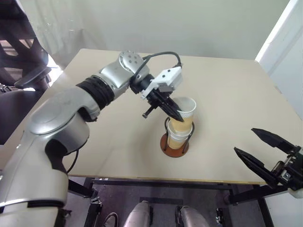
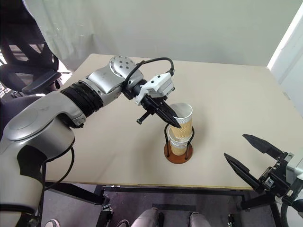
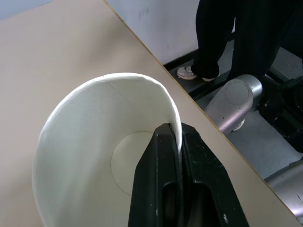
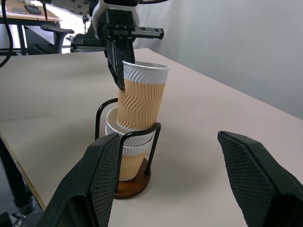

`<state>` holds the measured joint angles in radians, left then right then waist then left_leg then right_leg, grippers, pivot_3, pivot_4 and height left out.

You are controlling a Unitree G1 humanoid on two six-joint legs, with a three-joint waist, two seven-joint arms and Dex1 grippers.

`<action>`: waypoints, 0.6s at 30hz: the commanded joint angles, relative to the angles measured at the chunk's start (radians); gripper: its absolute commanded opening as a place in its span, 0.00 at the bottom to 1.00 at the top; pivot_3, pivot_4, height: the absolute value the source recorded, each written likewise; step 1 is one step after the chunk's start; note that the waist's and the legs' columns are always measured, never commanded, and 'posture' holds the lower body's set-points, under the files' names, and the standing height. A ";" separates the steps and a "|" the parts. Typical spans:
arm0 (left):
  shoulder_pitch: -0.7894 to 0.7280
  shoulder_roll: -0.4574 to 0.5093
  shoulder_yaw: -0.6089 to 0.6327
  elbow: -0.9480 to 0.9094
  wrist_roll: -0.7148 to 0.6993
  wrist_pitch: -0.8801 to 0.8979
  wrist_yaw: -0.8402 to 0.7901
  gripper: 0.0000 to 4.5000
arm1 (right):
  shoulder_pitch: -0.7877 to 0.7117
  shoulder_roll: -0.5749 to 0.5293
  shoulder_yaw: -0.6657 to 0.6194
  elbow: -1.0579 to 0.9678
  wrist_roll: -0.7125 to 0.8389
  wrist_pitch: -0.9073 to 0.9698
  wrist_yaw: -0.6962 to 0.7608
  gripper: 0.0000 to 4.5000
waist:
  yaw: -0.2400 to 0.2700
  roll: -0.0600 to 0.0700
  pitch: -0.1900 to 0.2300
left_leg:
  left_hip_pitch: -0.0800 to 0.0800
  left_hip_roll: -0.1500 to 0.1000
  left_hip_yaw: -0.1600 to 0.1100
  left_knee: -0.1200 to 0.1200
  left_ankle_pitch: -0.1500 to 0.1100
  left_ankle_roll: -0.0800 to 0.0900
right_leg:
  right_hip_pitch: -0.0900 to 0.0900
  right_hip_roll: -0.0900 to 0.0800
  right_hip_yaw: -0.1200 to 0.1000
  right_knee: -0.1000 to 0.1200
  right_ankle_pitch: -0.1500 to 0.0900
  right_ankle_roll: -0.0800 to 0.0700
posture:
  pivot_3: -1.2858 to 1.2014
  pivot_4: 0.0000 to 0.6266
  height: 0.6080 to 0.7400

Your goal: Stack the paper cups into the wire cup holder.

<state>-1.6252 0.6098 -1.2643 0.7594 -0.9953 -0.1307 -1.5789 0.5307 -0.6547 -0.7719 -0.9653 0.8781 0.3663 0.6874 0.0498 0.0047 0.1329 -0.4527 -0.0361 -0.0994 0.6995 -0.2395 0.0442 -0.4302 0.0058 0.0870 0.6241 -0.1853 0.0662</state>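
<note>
The table (image 1: 227, 94) carries the whole job, its tan top bare but for one cluster near the middle of the near edge. There the wire cup holder (image 4: 130, 187) stands on its reddish-brown base, its black loops rising around two paper cups (image 4: 127, 142) already nested inside; the uprights keep the stack from toppling.

A third paper cup (image 4: 142, 97) sits partway into the top one, most of its ribbed tan wall above the wires and leaning a little. The left gripper (image 2: 170, 118), reaching in from the left, holds it by the rim: its fingers (image 3: 163, 156) are pressed together on the cup's wall, one inside and one outside. That grip leaves the tapered bottom free to slide into the cup below. Judging by how high it rides, it is not yet fully seated.

The right gripper (image 1: 262, 151) waits low at the near right, well apart from the holder, its fingers spread and holding nothing.
</note>
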 commanded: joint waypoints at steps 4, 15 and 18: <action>-0.028 0.002 0.003 -0.004 -0.012 0.004 -0.036 0.01 | -0.006 -0.015 -0.007 -0.009 -0.007 -0.020 -0.013 0.75 | 0.000 0.000 0.000 | 0.000 0.000 0.000 0.000 0.000 0.000 | 0.000 0.000 0.000 0.000 0.000 0.000 | 0.52 0.24 1.00; -0.029 0.002 -0.006 0.002 0.000 0.014 -0.036 0.62 | -0.025 -0.026 0.011 0.003 -0.022 -0.013 -0.020 0.75 | 0.000 0.000 0.000 | 0.000 0.000 0.000 0.000 0.000 0.000 | 0.000 0.000 0.000 0.000 0.000 0.000 | 0.52 0.24 1.00; -0.026 -0.001 -0.006 0.016 0.023 -0.041 -0.036 0.79 | -0.029 -0.029 0.014 0.005 -0.023 -0.011 -0.019 0.75 | 0.000 0.000 0.000 | 0.000 0.000 0.000 0.000 0.000 0.000 | 0.000 0.000 0.000 0.000 0.000 0.000 | 0.52 0.24 1.00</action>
<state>-1.6252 0.6095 -1.2783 0.7673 -0.9781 -0.1357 -1.5792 0.5037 -0.6741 -0.7613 -0.9505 0.8577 0.3663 0.6774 0.0499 0.0047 0.1329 -0.4526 -0.0361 -0.0993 0.6995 -0.2396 0.0440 -0.4301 0.0058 0.0870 0.6240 -0.1856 0.0662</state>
